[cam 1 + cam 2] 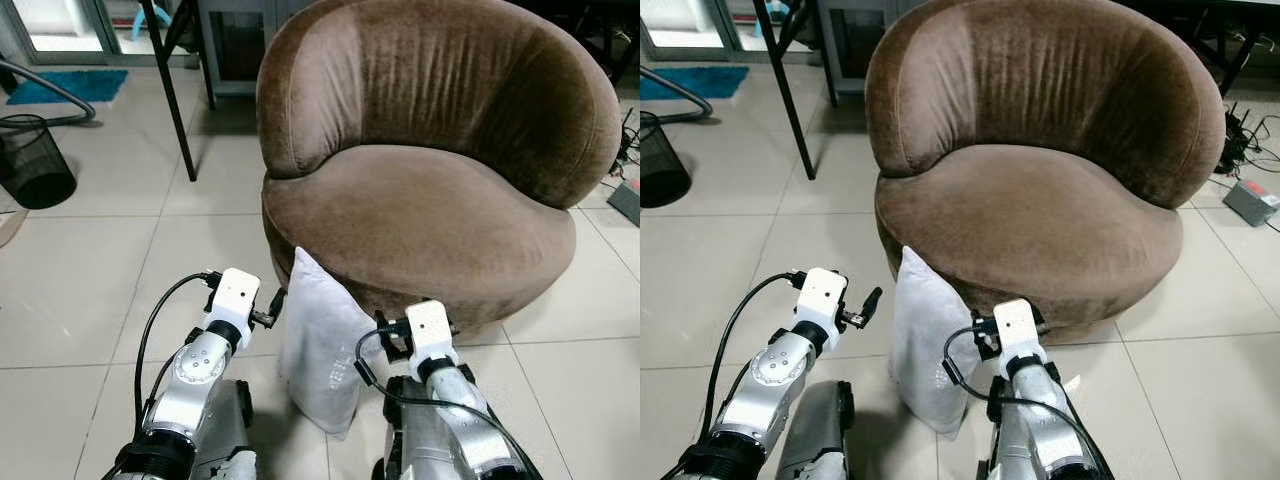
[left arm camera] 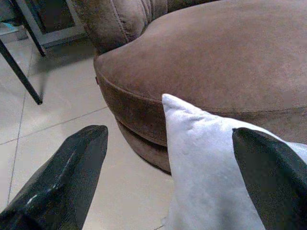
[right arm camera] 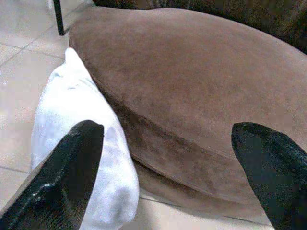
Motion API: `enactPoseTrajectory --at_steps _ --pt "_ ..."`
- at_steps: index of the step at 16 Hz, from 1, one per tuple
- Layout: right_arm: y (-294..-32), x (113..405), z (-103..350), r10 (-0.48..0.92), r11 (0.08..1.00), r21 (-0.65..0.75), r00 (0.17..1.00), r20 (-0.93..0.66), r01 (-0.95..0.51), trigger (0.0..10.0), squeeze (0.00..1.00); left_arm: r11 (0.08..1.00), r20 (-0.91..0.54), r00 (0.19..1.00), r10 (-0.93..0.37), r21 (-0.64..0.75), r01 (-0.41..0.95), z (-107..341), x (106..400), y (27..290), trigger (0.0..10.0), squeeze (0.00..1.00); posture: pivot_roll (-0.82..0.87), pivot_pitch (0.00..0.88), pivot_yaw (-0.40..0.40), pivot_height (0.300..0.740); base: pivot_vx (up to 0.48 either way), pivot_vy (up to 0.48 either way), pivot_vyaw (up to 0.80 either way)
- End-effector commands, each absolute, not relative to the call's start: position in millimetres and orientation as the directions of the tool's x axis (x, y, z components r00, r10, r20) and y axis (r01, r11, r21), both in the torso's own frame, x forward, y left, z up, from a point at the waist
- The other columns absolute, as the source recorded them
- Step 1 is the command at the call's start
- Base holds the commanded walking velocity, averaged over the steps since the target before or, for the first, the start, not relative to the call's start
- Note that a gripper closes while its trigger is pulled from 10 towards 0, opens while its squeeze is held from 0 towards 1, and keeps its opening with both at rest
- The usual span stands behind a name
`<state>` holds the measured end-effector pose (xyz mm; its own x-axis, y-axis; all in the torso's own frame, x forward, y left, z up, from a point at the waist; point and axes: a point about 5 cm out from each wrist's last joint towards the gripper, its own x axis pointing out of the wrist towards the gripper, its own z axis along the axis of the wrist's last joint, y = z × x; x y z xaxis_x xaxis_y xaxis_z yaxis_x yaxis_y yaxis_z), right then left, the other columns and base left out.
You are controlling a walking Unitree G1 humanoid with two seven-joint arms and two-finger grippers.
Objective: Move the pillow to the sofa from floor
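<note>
Pillow: white, standing upright on the tiled floor, its back leaning against the front of the sofa's base, one corner poking up level with the seat edge, and sitting between the two grippers.
Wire bin: black mesh, off on the far left of the sofa, well apart from it, on the tiles.
Blue mat: lying on the floor beyond the bin, far left of the sofa.
Table leg: thin and dark, slanting down to the floor just left of the sofa's backrest.
Left gripper: on the left side of the pillow, low in front of the sofa; black fingers spread wide, and in its wrist view the pillow's top corner sits in the gap between them, nothing clamped.
Sofa: round brown velvet tub chair, curved back wrapping the seat cushion, seat bare.
Right gripper: on the right side of the pillow, close to the sofa's front; fingers wide apart too, one in front of the pillow, the other in front of the seat edge, gripping nothing.
Power strip: grey, on the floor far right of the sofa, with cables beside it.
</note>
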<state>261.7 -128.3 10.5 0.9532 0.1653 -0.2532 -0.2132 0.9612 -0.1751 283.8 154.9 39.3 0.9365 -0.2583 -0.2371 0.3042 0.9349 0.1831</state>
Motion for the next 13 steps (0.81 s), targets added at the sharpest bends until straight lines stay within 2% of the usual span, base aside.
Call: enactPoseTrajectory --at_steps 1,5,8,9,13 --pt "-130.0 273.3 17.0 0.168 0.951 -0.214 0.953 -0.252 -0.224 10.0 0.0 0.939 -0.246 0.937 -0.248 0.177 0.295 36.3 280.7 155.5 10.0 0.0 0.07 0.062 -0.046 0.55 0.0 0.0 0.0" --pt "-123.7 292.9 29.5 0.25 0.917 -0.254 0.94 -0.233 -0.307 10.0 0.0 0.947 -0.245 0.943 -0.224 0.173 0.27 33.4 273.7 157.0 10.0 0.0 0.1 0.083 -0.085 0.55 0.0 0.0 0.0" --pt "-121.7 304.7 30.6 0.303 0.876 -0.29 0.908 -0.29 -0.385 10.0 0.0 0.954 -0.25 0.947 -0.203 0.167 0.248 30.3 266.1 159.5 10.0 0.0 0.13 0.091 -0.106 0.55 0.0 0.0 0.0" --pt "-123.7 307.8 27.9 0.338 0.839 -0.308 0.874 -0.348 -0.448 10.0 0.0 0.956 -0.254 0.947 -0.195 0.168 0.242 28.8 261.2 161.2 10.0 0.0 0.14 0.09 -0.111 0.55 0.0 0.0 0.0" --pt "-121.9 302.7 15.8 0.372 0.777 -0.342 0.824 -0.427 -0.528 10.0 0.0 0.957 -0.258 0.948 -0.187 0.171 0.235 28.8 255.7 163.7 10.0 0.0 0.16 0.103 -0.114 0.55 0.0 0.0 0.0"
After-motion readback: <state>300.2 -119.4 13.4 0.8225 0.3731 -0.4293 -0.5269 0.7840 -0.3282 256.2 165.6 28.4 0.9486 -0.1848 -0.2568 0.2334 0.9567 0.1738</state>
